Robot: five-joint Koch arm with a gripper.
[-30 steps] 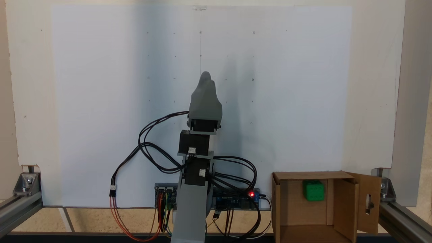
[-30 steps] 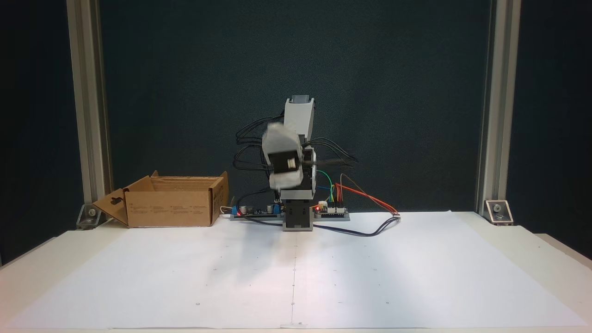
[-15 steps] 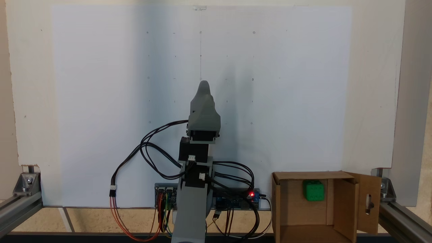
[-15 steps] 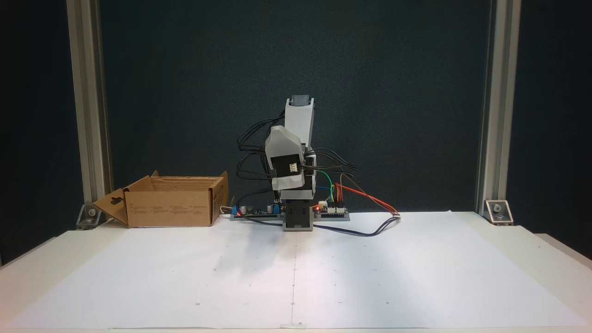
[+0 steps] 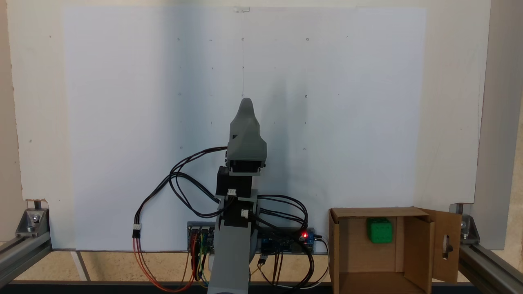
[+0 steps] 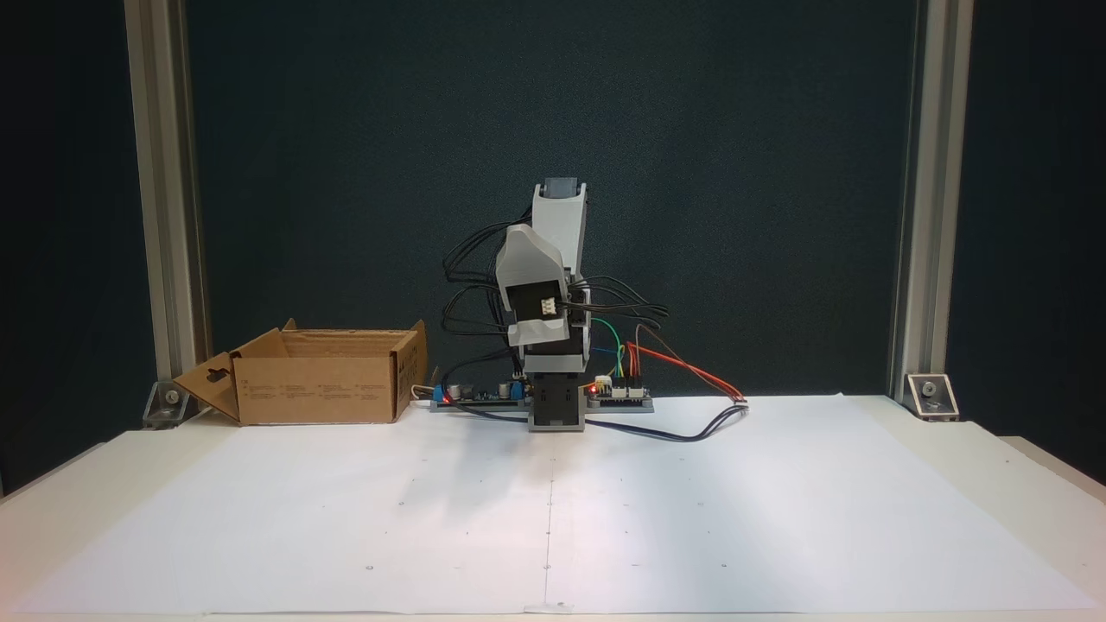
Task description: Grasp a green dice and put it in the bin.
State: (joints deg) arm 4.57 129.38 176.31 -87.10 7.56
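Observation:
The green dice [image 5: 379,230] lies inside the bin [image 5: 416,245], a brown cardboard box at the lower right of a fixed view, near the box's far wall. In the other fixed view the bin [image 6: 315,389] stands at the left beside the arm's base, and its walls hide the dice. My gripper [image 5: 246,102] is folded up over the arm's base, well left of the bin, with its tip over the white paper. A single grey tip shows, so open or shut is unclear. From the front the gripper [image 6: 536,333] hangs above the base and holds nothing.
White paper [image 5: 122,102] covers the table in front of the arm. Black and coloured cables [image 5: 179,183] loop around the base and the circuit boards [image 6: 618,393]. Aluminium frame posts [image 6: 164,216] stand at both back corners.
The gripper has drawn back toward the base and settled straight; its tip sits lower in the top-down view. Dice and bin have not moved.

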